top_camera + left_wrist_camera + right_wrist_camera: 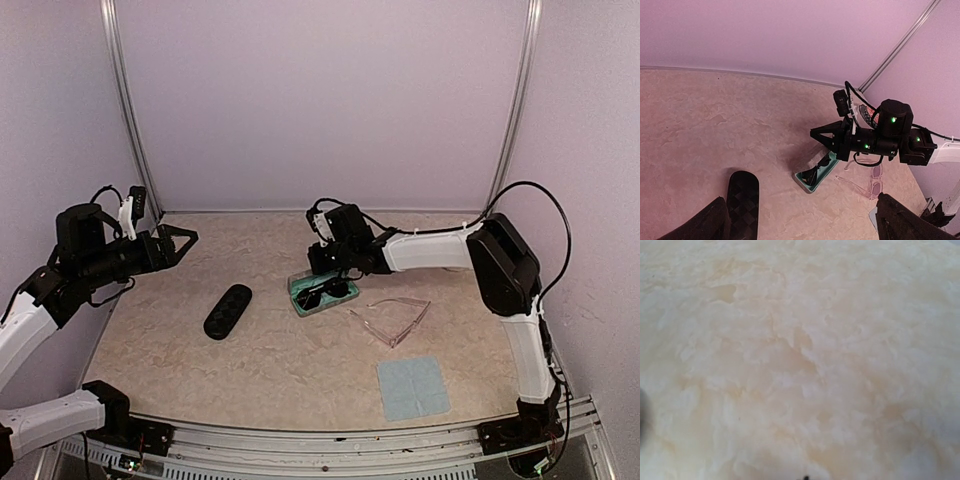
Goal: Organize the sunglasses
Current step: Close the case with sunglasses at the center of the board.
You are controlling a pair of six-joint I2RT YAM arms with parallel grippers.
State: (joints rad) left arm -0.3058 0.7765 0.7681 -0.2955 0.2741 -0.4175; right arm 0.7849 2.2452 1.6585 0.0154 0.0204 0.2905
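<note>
The dark wire-framed sunglasses (330, 291) (823, 167) lie folded in an open grey case with teal lining (303, 303) (812, 184) at mid-table. The clear pinkish sunglasses (396, 320) (871, 186) lie unfolded on the table just right of that case. My right gripper (313, 262) (814, 134) is shut with nothing in it. Its tip hovers over the case's raised grey lid (809, 159), and I cannot tell if they touch. My left gripper (183, 240) (800, 200) hangs open and empty high over the table's left side.
A black oval glasses case (228, 311) (743, 202) lies left of the teal-lined case, below my left gripper. A pale blue cloth (412, 388) rests near the front right. Walls enclose the table at the back and sides. The right wrist view shows only blurred tabletop (800, 360).
</note>
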